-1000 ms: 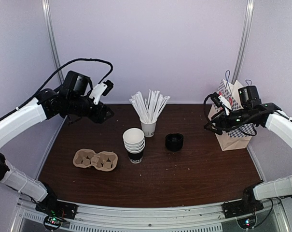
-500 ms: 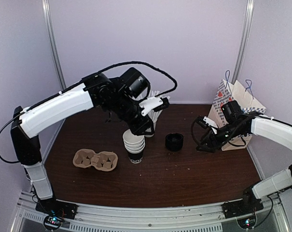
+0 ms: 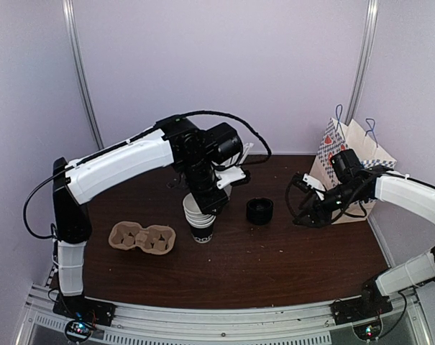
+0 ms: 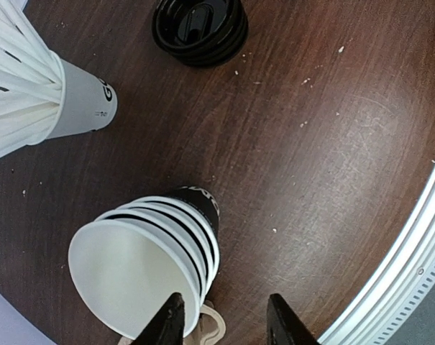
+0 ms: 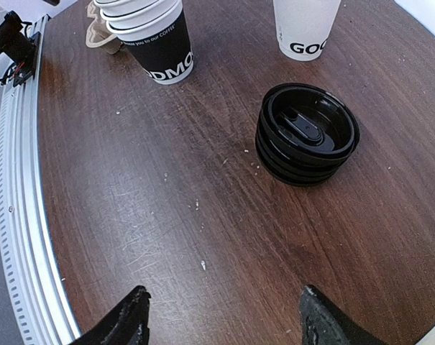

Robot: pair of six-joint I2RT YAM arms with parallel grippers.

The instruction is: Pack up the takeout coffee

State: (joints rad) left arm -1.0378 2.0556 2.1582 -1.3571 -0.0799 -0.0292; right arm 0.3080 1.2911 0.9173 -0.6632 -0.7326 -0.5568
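Note:
No lidded takeout coffee shows in any view. A stack of lidless white-rimmed black cups (image 3: 200,215) (image 4: 145,266) (image 5: 149,36) stands mid-table. My left gripper (image 3: 211,203) (image 4: 224,323) hangs open just above it, one finger (image 4: 168,322) over the top cup's rim and the other over bare table. Whether it touches the rim I cannot tell. A stack of black lids (image 3: 259,210) (image 4: 199,29) (image 5: 307,133) lies to the right. My right gripper (image 3: 301,213) (image 5: 224,323) stands wide open and empty, well above the table, right of the lids.
A white cup of straws (image 3: 221,188) (image 4: 73,97) (image 5: 303,25) stands behind the cup stack. A brown pulp cup carrier (image 3: 142,237) (image 5: 102,29) lies to the left. A patterned paper bag (image 3: 350,154) stands at the back right, behind the right arm.
The left arm swung from the back left to above the cup stack and has lowered onto it. The right arm came down from the bag towards the lids.

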